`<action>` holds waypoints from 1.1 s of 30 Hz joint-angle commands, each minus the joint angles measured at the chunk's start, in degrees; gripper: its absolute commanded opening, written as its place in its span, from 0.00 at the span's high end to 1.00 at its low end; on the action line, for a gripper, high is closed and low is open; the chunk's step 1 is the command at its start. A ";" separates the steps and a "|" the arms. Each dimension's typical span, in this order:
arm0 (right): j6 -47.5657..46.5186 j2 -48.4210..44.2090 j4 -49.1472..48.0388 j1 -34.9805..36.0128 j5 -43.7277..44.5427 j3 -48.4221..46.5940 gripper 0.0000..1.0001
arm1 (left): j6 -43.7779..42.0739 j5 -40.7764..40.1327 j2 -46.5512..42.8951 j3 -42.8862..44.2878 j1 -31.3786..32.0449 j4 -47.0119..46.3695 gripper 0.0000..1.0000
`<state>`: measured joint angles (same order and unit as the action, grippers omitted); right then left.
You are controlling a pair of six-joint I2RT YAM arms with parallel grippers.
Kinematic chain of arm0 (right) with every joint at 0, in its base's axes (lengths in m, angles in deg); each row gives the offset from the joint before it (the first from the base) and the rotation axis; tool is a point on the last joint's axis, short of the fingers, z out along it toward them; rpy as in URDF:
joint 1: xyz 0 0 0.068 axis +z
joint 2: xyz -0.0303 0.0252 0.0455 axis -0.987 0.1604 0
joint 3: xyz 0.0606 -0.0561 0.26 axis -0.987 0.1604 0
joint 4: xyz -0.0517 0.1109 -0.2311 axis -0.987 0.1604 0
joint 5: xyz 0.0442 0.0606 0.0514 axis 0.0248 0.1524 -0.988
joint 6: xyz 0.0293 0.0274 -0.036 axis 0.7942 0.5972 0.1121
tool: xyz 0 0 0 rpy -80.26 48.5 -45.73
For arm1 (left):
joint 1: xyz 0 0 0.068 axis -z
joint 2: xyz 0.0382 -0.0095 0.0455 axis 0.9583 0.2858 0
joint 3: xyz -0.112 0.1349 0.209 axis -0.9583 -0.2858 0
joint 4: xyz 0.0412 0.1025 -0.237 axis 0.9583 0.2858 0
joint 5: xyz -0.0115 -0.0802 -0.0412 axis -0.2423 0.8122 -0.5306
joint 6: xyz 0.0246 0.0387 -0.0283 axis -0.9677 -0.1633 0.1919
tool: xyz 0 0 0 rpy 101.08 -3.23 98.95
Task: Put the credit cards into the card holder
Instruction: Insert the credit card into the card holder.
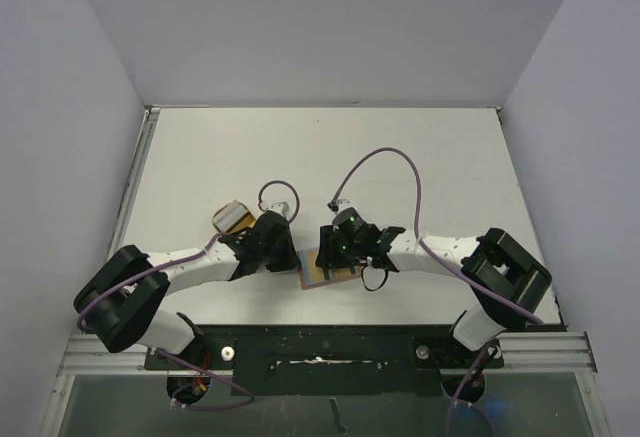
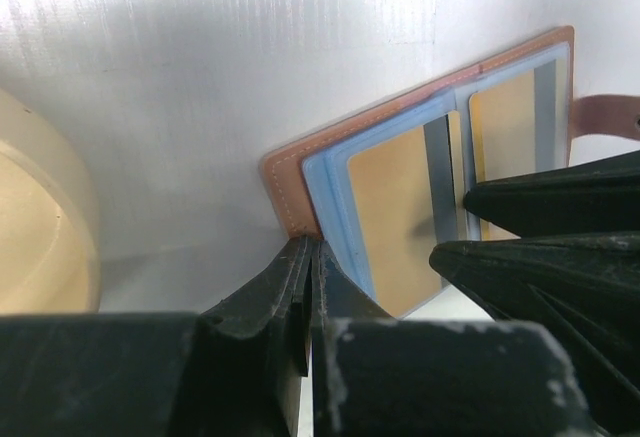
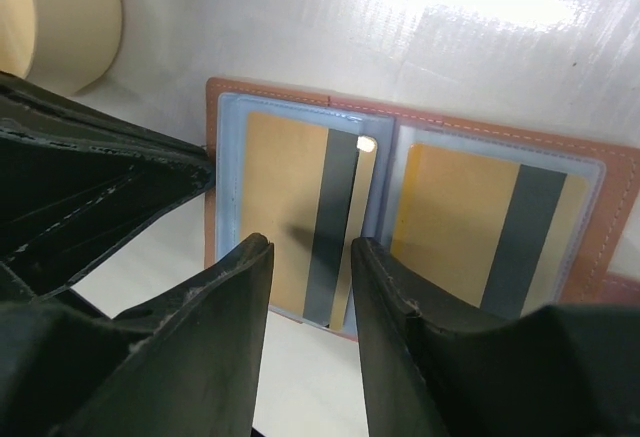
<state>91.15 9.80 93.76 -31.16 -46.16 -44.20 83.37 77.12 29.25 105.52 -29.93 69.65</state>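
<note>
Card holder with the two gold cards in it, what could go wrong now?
1. The left pincer is shut right at a corner of the card holder; a tug might slide or fold it.
2. The right pincer hangs open over a gold card; closing or pushing could drag that card out of its sleeve.

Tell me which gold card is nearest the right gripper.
The left gold card in the right wrist view, just ahead of the right gripper; the other gold card lies aside.
</note>
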 commanded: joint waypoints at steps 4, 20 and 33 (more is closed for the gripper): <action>3.02 0.07 -6.87 0.87 -3.27 1.05 0.62 | -1.91 -1.55 0.65 0.81 0.31 -3.81 1.00; 2.07 -6.54 -0.18 -0.11 2.06 0.77 0.75 | 1.37 -0.58 -6.20 2.65 0.14 -2.24 0.81; 1.23 -0.80 -2.33 -1.09 2.17 0.62 0.82 | 3.07 1.77 -4.37 0.07 0.05 -7.04 0.65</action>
<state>93.51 7.83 93.76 -32.04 -45.57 -43.02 85.49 78.20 24.53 106.18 -29.86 67.20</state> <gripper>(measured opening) 0.176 0.341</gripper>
